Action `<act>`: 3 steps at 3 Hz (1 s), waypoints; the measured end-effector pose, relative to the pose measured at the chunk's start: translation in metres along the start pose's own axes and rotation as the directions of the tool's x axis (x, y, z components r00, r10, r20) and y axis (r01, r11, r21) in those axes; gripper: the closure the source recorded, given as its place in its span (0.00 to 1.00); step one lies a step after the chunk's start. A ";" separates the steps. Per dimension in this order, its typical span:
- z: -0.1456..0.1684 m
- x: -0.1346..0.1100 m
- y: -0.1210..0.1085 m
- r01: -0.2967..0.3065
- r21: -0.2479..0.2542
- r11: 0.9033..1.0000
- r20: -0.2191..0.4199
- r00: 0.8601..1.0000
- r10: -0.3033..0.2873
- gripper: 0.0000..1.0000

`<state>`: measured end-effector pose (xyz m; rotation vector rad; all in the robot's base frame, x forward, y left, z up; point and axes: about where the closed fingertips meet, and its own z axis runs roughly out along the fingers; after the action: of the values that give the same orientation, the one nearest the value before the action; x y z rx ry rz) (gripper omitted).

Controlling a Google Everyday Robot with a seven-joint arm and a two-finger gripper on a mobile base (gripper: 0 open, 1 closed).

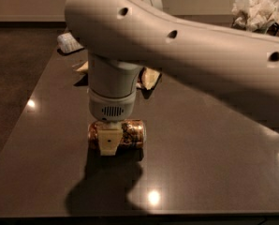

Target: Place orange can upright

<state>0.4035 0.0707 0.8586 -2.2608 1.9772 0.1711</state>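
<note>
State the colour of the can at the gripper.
The orange can, sideways at the gripper, is orange-copper with dark markings; camera view.

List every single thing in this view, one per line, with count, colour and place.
orange can: one, orange-copper, lying on its side on the near left part of the table, directly under the wrist.
table: one, dark glossy grey, fills most of the view.
tissues: one bunch, white, top right corner.
pale packet: one, whitish, far left edge of the table; what it is I cannot tell.
tan flat items: a few, tan, far middle of the table, partly hidden behind the wrist.
arm: one, cream-white, reaches in from the right and turns down.
hand: one, cream, at the can, covering its left part.
</note>
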 end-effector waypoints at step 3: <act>-0.079 0.025 -0.042 -0.117 -0.037 0.992 0.533 0.838 0.119 1.00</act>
<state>0.4482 0.0383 0.9327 -1.8124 1.7940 0.7329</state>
